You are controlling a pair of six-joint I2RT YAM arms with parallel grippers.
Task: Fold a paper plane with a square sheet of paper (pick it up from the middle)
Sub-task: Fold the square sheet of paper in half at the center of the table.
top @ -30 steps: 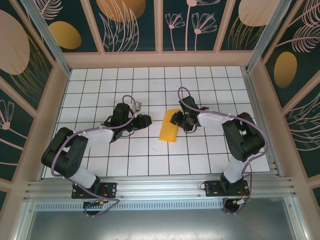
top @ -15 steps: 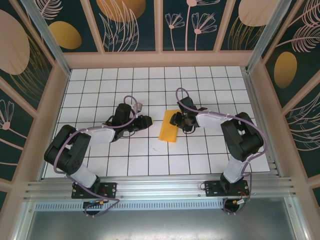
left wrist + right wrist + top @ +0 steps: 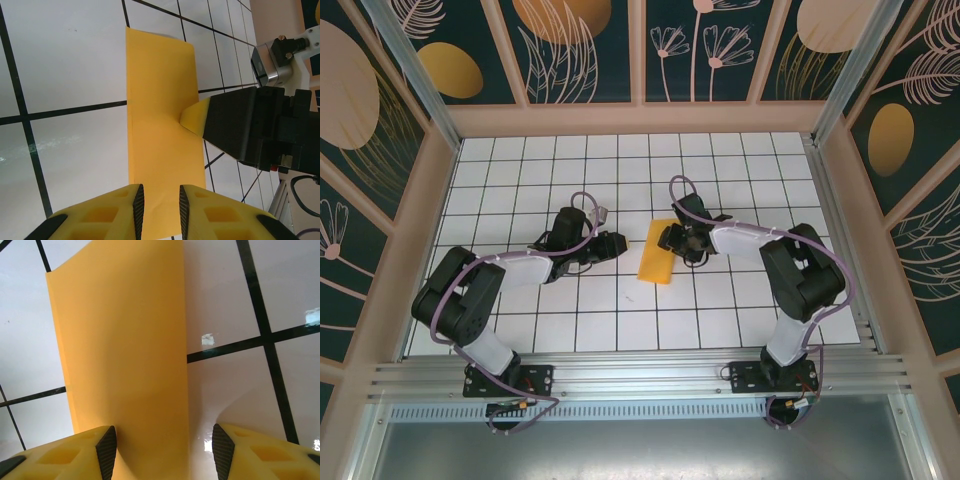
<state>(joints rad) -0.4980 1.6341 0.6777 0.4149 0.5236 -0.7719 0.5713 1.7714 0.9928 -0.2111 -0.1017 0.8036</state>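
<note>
A folded orange-yellow sheet of paper lies flat near the middle of the white tiled desk. The right claw touches its right edge, jaws wide apart and clamping nothing. The left claw hovers just beside its left edge, jaws narrowly apart.

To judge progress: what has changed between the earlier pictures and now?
The right gripper edged slightly left at the folded orange-yellow paper sheet; the left arm's elbow shifted slightly right. Nothing was gripped or released. The sheet and the left gripper kept their places, both jaws open as before.
</note>
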